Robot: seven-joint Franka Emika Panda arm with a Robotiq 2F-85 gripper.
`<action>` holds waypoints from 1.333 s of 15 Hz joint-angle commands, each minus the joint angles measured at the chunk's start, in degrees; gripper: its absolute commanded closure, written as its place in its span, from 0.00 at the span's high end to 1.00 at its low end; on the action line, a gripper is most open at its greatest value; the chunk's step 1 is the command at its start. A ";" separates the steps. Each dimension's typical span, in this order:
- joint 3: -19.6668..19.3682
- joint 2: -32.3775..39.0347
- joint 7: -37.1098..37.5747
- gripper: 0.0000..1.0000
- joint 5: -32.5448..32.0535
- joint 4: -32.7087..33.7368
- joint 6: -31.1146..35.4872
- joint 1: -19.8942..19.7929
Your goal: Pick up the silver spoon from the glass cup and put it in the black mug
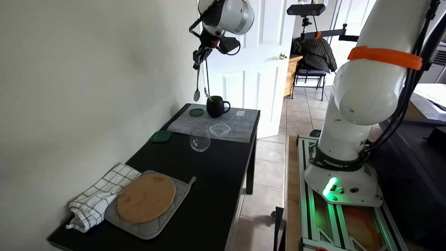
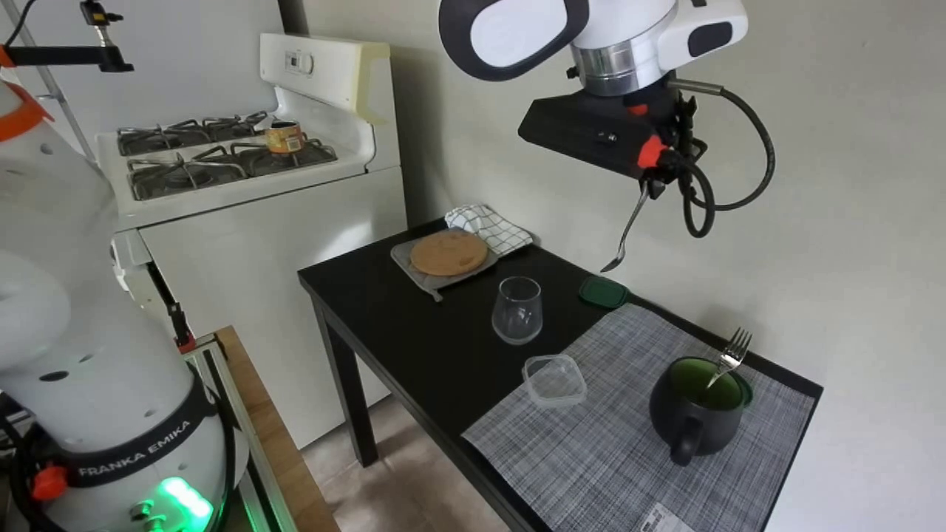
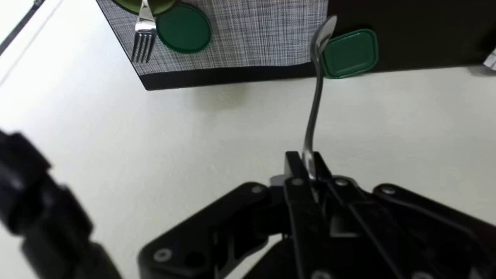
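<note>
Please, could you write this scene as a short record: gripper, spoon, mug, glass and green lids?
gripper: closed, gripping the spoon
spoon: held by its handle in the air, bowl end down
mug: upright on the mat, fork in it, tines up
glass: upright on the table, off the mat
round lid: on the mat, beside the mug
square lid: on the table, near the wall

Right of centre in the wrist view, the silver spoon was smooth, bright metal, as was the fork at upper left; the squarish lid at upper right looked like glossy plastic. In an exterior view, the black mug at lower right was satin outside, the stemless glass at centre clear and shiny, the placemat coarsely woven. At lower left in an exterior view, the trivet was matt cork.
</note>
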 commanded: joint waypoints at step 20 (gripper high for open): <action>-1.35 32.08 -9.13 0.02 0.52 36.71 -21.51 -18.41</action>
